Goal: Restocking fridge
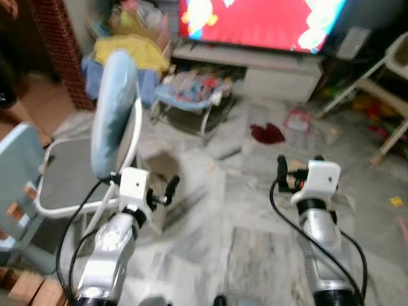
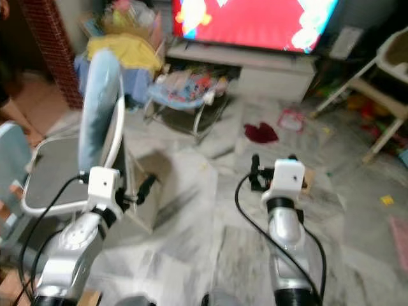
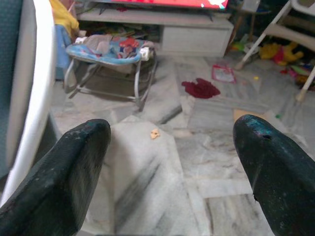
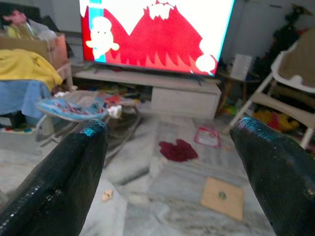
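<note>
Risk of bumping the chair (image 1: 115,121) at ten o'clock, tripping on the baby bouncer (image 1: 191,92) at twelve or the red cloth (image 1: 266,133) at one while walking, left jaws (image 3: 162,162) and right jaws (image 4: 167,172) spread open, empty, no fridge yet found.

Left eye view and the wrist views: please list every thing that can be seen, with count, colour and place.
Television: one, red and white picture, far wall.
TV stand: one, white, under the television.
Baby bouncer: one, blue patterned, floor before the stand.
Cloth: one, dark red, on the floor.
Chair: one, light blue back, white frame, beside the left arm.
High chair: one, white, far right.
Yellow cloth: one, on a pile, far left.
Cardboard piece: one, brown, on the floor.
Left end effector: black fingers, open.
Right end effector: black fingers, open.
</note>
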Robot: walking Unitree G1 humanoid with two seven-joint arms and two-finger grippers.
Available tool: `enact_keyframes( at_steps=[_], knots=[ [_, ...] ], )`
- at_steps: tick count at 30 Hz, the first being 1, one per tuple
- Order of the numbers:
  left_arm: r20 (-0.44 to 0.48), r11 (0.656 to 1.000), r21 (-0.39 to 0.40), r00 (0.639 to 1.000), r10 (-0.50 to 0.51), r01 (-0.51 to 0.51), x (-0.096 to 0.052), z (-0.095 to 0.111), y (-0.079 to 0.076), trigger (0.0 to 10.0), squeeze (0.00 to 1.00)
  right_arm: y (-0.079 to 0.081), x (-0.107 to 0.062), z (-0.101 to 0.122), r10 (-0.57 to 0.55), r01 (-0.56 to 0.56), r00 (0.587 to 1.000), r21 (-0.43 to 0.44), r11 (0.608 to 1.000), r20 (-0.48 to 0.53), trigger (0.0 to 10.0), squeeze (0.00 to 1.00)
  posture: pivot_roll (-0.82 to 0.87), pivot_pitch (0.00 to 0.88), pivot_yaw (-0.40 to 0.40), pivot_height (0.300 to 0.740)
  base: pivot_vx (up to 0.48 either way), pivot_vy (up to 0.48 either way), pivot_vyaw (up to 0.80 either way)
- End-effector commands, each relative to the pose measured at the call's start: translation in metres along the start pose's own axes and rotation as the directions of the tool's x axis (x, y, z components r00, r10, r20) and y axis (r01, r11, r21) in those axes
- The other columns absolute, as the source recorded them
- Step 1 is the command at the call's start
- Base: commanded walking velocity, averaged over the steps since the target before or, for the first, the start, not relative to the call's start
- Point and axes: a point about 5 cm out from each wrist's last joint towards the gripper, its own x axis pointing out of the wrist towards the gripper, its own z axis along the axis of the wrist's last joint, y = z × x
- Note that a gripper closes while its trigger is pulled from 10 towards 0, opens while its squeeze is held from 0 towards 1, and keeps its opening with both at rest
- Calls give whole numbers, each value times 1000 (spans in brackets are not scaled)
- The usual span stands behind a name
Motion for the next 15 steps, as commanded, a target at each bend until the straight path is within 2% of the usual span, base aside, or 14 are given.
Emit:
enact_keyframes(
  at_steps=[1,2,7,15],
  knots=[
    [13,1000,-14,1000,-19,19,1,3,-7,10000,0,-8,1,2,-18,19,1000,-16,1000,9,10000,0,29,20,-15,740,0,0,-800],
    [13,1000,-16,1000,-18,18,1,3,-7,10000,0,-8,1,3,-18,18,1000,-12,1000,11,10000,0,29,20,-16,740,0,0,-800],
    [13,1000,-20,1000,-12,13,2,3,-7,10000,0,-5,0,3,-5,5,1000,-10,1000,16,10000,0,29,20,-16,740,0,0,0],
    [16,1000,-19,1000,-12,13,2,4,-8,10000,0,-6,1,0,-1,1,1000,-27,1000,-6,10000,0,30,20,-19,740,-268,0,0]
  ],
)
